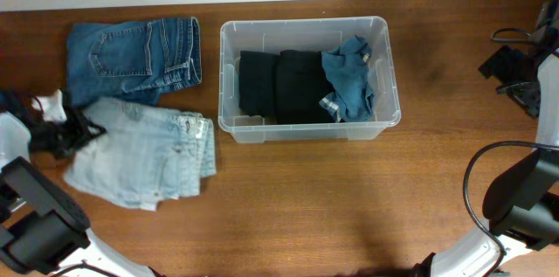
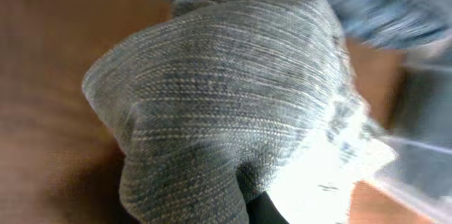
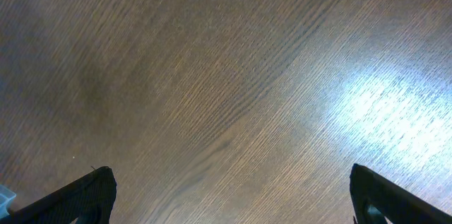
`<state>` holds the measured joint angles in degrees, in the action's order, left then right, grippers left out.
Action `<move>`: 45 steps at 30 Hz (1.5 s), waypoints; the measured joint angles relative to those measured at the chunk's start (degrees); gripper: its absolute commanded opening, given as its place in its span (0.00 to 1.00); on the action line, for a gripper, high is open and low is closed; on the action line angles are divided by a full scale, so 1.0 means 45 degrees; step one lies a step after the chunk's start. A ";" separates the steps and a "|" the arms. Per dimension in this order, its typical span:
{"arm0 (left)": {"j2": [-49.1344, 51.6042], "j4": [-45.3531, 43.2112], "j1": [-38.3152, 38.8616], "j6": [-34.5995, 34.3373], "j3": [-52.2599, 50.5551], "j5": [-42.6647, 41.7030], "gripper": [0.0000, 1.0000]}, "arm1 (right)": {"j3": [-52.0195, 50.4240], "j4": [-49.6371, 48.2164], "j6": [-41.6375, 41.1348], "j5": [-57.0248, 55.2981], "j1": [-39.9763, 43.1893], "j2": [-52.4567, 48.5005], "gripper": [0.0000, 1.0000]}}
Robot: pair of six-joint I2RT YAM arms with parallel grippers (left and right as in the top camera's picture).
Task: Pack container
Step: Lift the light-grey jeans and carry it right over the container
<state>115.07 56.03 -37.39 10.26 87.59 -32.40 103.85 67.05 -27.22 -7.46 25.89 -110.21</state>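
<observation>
Container (image 1: 301, 24): overhead, upper middle of the worktop (image 1: 349, 198), with black clothes (image 1: 279, 85) and a blue garment (image 1: 349, 80) inside.
Dark jeans (image 1: 131, 54): left of the container.
Left gripper (image 1: 77, 131): at the left edge of the light jeans (image 1: 148, 155).
Left wrist: light jeans bunched up, clamped in the gripper.
Right wrist: right gripper (image 3: 229, 196) spread wide over the worktop.

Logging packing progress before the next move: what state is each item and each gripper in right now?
container: upright, open-topped, partly filled.
black garments: folded, inside the container.
blue garment: crumpled, inside the container.
dark blue jeans: folded, on the table, untouched.
light blue jeans: folded, left edge bunched and lifted off the table.
left gripper: shut on the light blue jeans.
right gripper: open, empty, above the table.
</observation>
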 measured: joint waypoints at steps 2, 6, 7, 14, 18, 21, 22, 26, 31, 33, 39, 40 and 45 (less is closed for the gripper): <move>-0.0126 0.0398 0.0005 -0.0005 0.0821 -0.0296 0.00 | 0.0000 0.0000 -0.0010 0.0000 0.0000 0.0000 0.98; -0.0869 0.1253 0.0005 -0.0005 0.2181 -0.0670 0.01 | 0.0000 0.0000 0.0000 0.0000 0.0000 0.0000 0.98; -0.1166 0.1486 0.0005 0.0000 0.2492 -0.0777 0.01 | 0.0000 0.0000 -0.0010 0.0000 0.0000 0.0000 0.98; -0.3473 0.2239 0.0418 -0.0005 0.3468 -0.1520 0.01 | 0.0000 0.0000 -0.0005 0.0005 0.0000 0.0000 0.98; -0.4799 0.1812 0.1297 -0.0015 0.3497 -0.2511 0.00 | 0.0000 0.0000 -0.0010 0.0000 0.0000 0.0000 0.98; -0.5644 0.1035 0.2108 -0.0078 0.3512 -0.3701 0.01 | 0.0000 0.0000 -0.0005 0.0000 0.0000 0.0000 0.98; -0.5906 0.0670 0.2424 -0.0199 0.3517 -0.4085 0.01 | 0.0000 0.0000 0.0005 0.0000 0.0000 0.0000 0.98; -0.6747 -0.1107 0.3881 -0.1549 0.3560 -0.5168 0.01 | 0.0000 0.0000 0.0000 0.0000 0.0000 0.0000 0.98; -0.6965 -0.3167 0.5532 -0.3691 0.3609 -0.5314 0.01 | 0.0000 0.0000 0.0000 0.0000 0.0000 0.0000 0.98; -0.6960 -0.3541 0.6154 -0.4362 0.3609 -0.4915 0.01 | 0.0000 0.0000 -0.0005 0.0000 0.0000 0.0000 0.98; -0.6926 -0.4323 0.9034 -0.6348 0.3609 -0.1685 0.01 | 0.0000 0.0000 -0.0005 0.0000 0.0000 0.0000 0.98; -0.6892 -0.4425 0.9530 -0.6664 0.3609 -0.0918 0.01 | 0.0000 0.0000 -0.0005 0.0000 0.0000 0.0000 0.98; -0.6407 -0.5202 1.1710 -0.7757 0.3609 0.2336 0.00 | 0.0000 0.0005 -0.0005 0.0000 0.0000 0.0000 0.98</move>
<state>86.24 32.62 15.31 -24.64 103.83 -21.89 103.85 67.07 -27.24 -7.46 25.89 -110.21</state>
